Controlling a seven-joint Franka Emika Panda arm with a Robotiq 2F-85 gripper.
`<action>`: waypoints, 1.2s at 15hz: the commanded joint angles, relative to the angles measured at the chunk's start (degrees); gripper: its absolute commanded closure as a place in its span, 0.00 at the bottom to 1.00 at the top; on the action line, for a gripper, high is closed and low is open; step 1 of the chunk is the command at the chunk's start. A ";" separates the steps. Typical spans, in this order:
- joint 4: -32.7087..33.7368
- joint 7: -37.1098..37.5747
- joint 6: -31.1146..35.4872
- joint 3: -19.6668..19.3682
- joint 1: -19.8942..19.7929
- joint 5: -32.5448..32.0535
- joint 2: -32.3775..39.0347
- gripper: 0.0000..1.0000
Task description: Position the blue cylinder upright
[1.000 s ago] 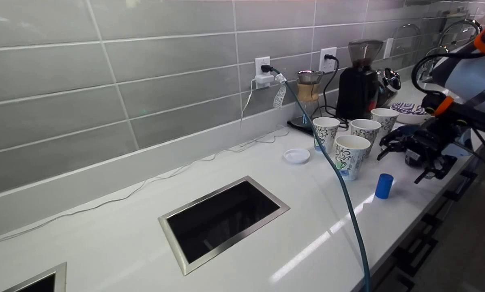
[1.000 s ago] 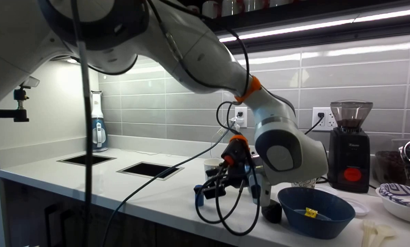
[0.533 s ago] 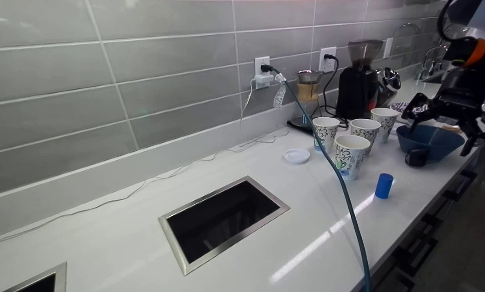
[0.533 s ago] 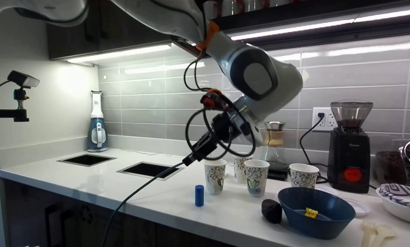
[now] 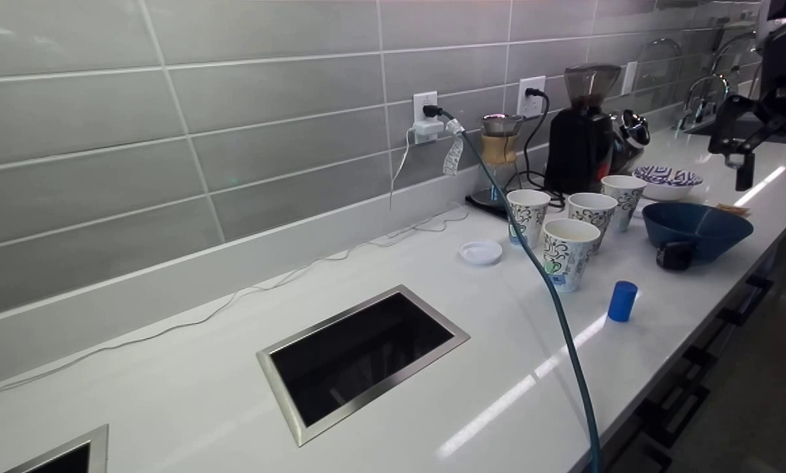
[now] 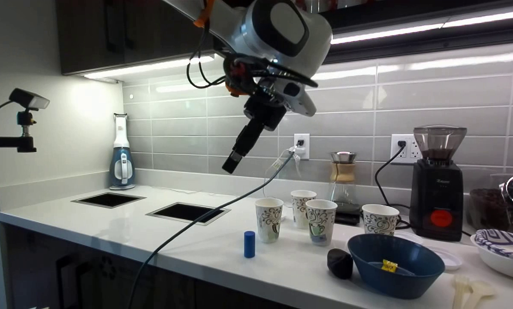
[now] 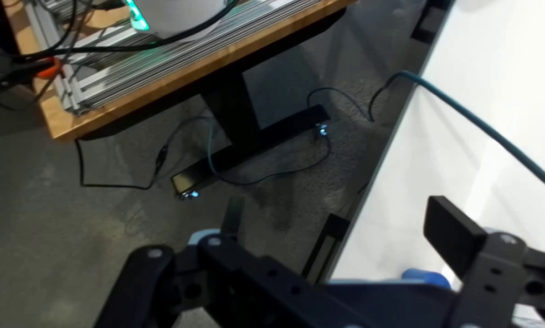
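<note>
The blue cylinder stands upright on the white counter in both exterior views point(image 5: 622, 301) point(image 6: 249, 244), near the front edge and beside the paper cups. In the wrist view its top part point(image 7: 425, 276) shows at the lower right, partly hidden behind the gripper's body. My gripper point(image 7: 343, 225) is wide open with nothing between its fingers. In an exterior view it point(image 6: 232, 163) hangs well above the counter, higher than the cylinder and apart from it. In an exterior view only part of the gripper point(image 5: 738, 148) shows at the right edge.
Several patterned paper cups point(image 6: 269, 221) stand behind the cylinder. A dark-blue bowl point(image 6: 396, 266) and a black lump point(image 6: 340, 263) are to one side. A green cable point(image 5: 564, 322) crosses the counter. A coffee grinder point(image 6: 437, 193) and glass coffee maker point(image 6: 343, 189) stand by the wall.
My open gripper has risen from low near the cylinder and moved up and away from it. The blue cylinder stays upright in the same place.
</note>
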 commanded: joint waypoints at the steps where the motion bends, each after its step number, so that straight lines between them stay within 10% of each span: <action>1: -3.81 0.24 1.64 2.57 1.07 -10.00 -4.87 0.00; 7: -1.76 0.00 0.13 3.13 0.14 -8.58 -3.24 0.00; 18: -10.31 -16.50 36.16 5.96 0.88 -9.80 -5.82 0.00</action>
